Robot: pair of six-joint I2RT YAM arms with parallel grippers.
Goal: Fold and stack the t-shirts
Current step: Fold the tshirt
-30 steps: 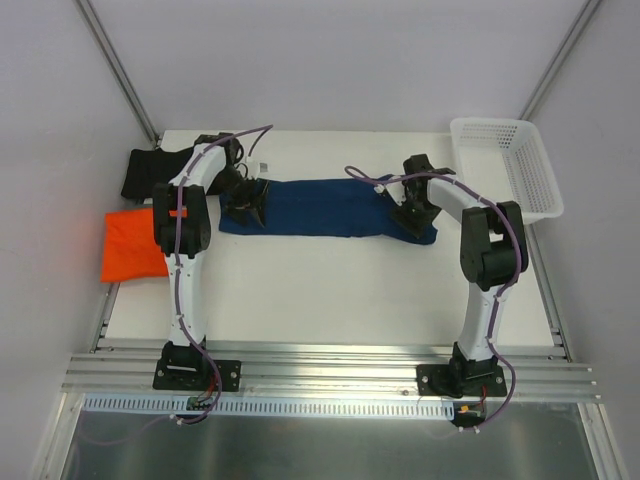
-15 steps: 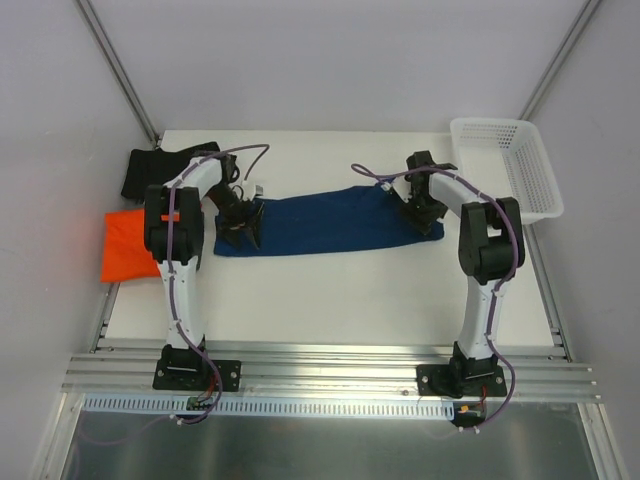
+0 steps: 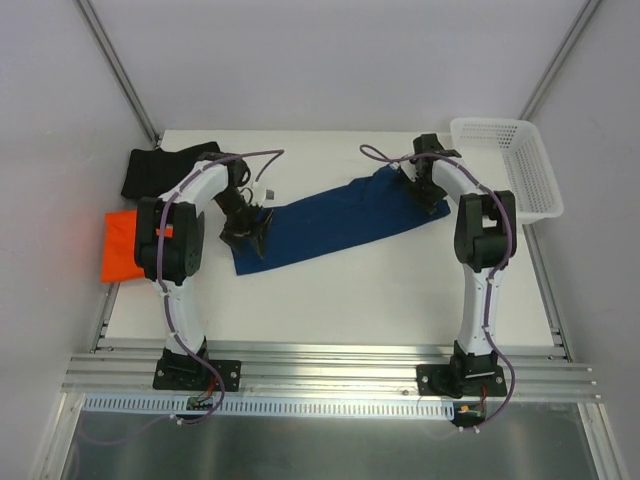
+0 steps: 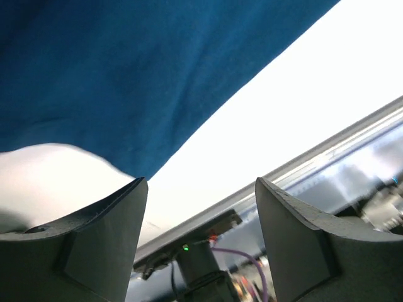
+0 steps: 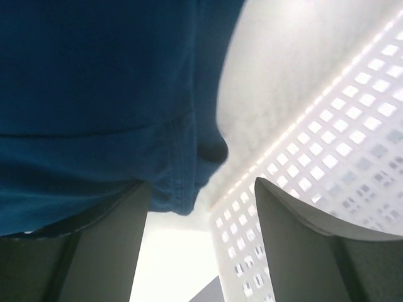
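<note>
Left hand (image 3: pixel 247 228) is at the near-left end of the navy t-shirt (image 3: pixel 330 215). In the wrist view the left hand (image 4: pixel 200 185) has its fingers wide apart, with white bench, the frame rail and an arm base showing in the gap. The navy t-shirt (image 4: pixel 126 75) fills the upper left, and its edge comes down to the left fingertip. Can't tell if it touches. Nothing is gripped.

Right hand (image 3: pixel 428 188) is on the far-right end of the same shirt, near the white basket (image 3: pixel 490 121). The right hand (image 5: pixel 203 184) is also spread wide from the wrist view. The hem of the navy t-shirt (image 5: pixel 94 82) lies beneath the left finger and sags partway into the gap, not pinched. The basket (image 5: pixel 352 138) lattice shows behind the right finger.

The navy shirt lies as a long narrow strip, diagonal across the bench (image 3: pixel 350 290), with its left end nearer the arm bases and its right end farther back.

The orange t-shirt (image 3: pixel 120 245) is folded at the left edge of the bench. The black t-shirt (image 3: pixel 150 170) is just behind it in the far-left corner. Both are well apart from the hands.

A green LED (image 4: pixel 186 247) is lit near the arm base in the left wrist view.
</note>
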